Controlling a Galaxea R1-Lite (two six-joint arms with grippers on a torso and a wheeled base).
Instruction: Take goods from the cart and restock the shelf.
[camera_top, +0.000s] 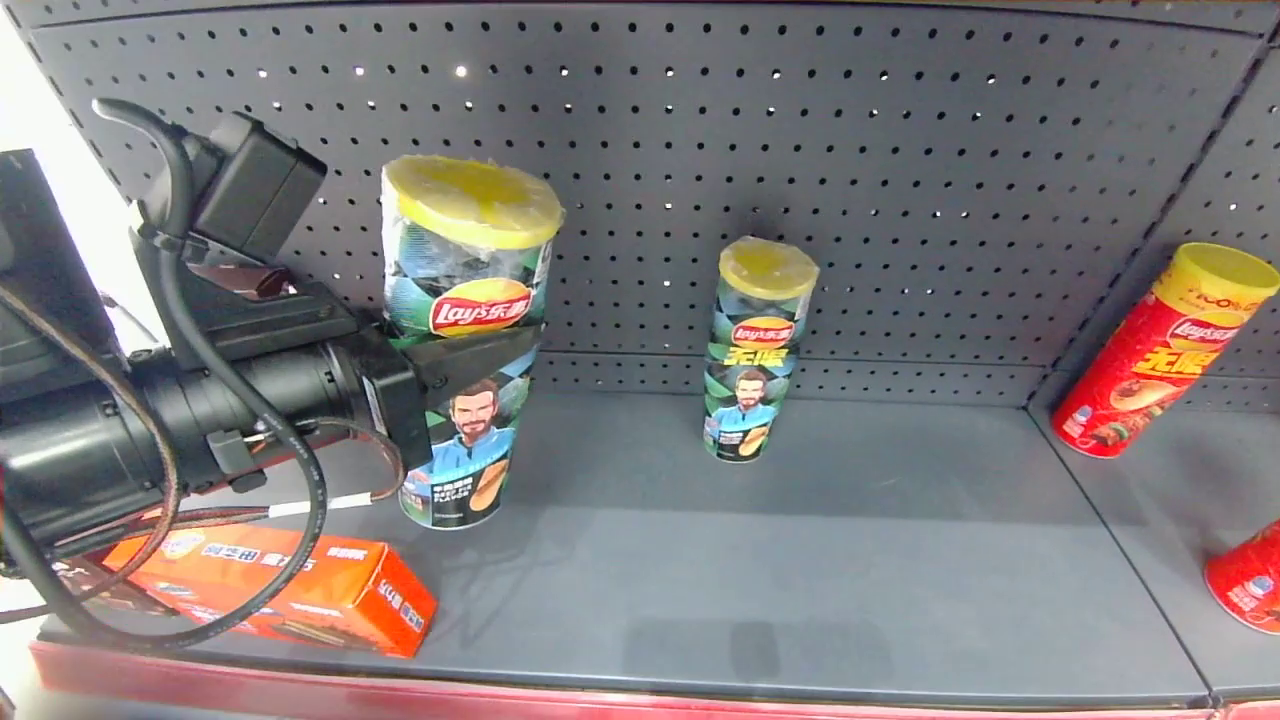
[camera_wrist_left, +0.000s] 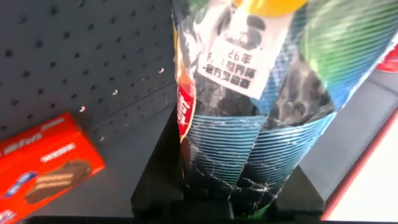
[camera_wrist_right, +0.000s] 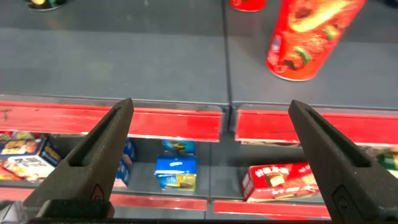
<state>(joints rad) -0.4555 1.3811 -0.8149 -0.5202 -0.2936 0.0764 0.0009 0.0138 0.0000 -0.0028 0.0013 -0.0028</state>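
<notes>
Two yellow-lidded chip cans stand upright here. The left gripper (camera_top: 480, 352) is clamped round the middle of the held can (camera_top: 470, 240), whose base is at the shelf board (camera_top: 850, 580); whether it touches cannot be told. Beyond the fingertips, well apart, the second can (camera_top: 755, 350) stands near the pegboard back (camera_top: 900, 150), with bare board between. An orange box (camera_top: 320, 590) lies under the arm at the front lip. The right gripper (camera_wrist_right: 211, 168) is spread wide and holds nothing, just off the red front edge (camera_wrist_right: 174, 121), with a red can (camera_wrist_right: 308, 37) beyond.

Orange box (camera_top: 350, 595) at shelf's (camera_top: 800, 560) front left corner half hidden behind left arm (camera_top: 150, 430), front red can (camera_top: 1248, 588) cut by right edge, middle of green can (camera_top: 465, 250) covered by left gripper (camera_top: 480, 352).
</notes>
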